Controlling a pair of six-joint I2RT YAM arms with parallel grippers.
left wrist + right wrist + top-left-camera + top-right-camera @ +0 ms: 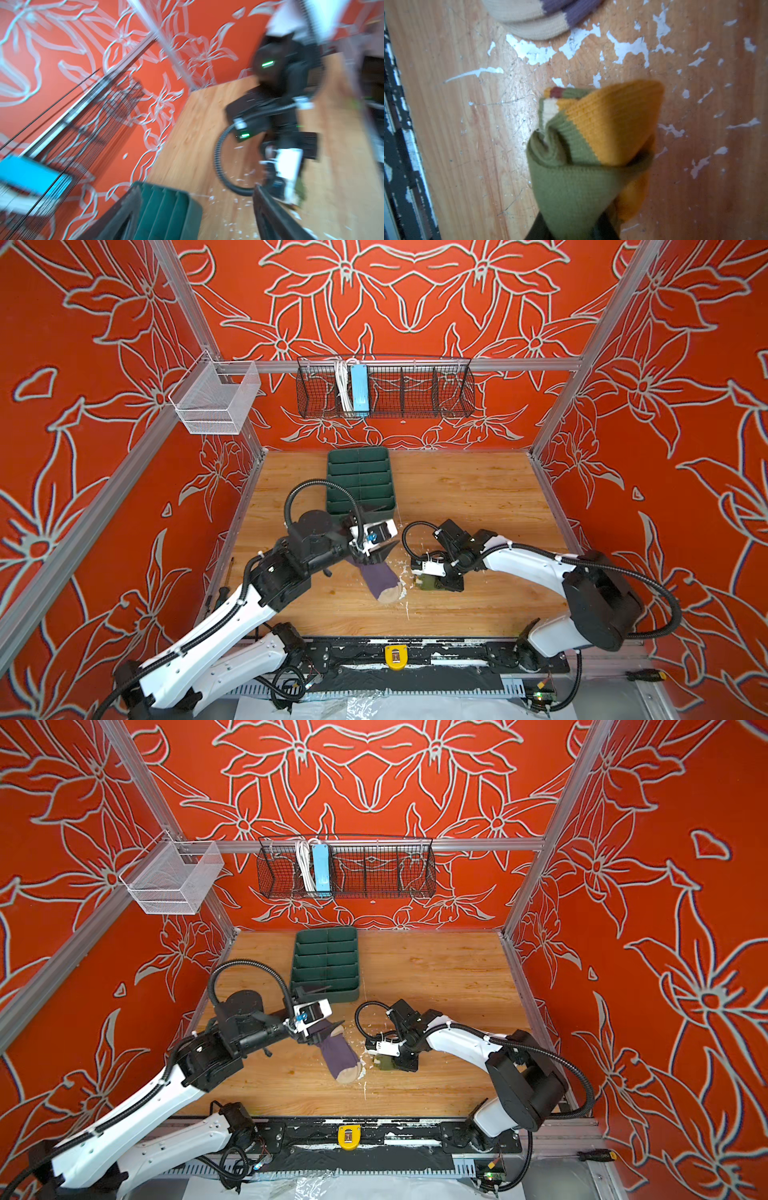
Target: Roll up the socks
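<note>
Two purple socks (380, 583) laid out together, beige toes; olive sock (571, 176) rolled, mustard toe.

Red walls (415, 290) patterned with pale outlined flowers enclose a wooden tabletop (457, 497) flecked with white chipped patches. A black wire basket (415, 396) holding a blue box (358, 391) and white cable (341, 385) hangs on the back aluminium rail (519, 364). A white mesh basket (208, 410) hangs at the left corner, and a dark green divided tray (359, 477) sits near the back.
</note>
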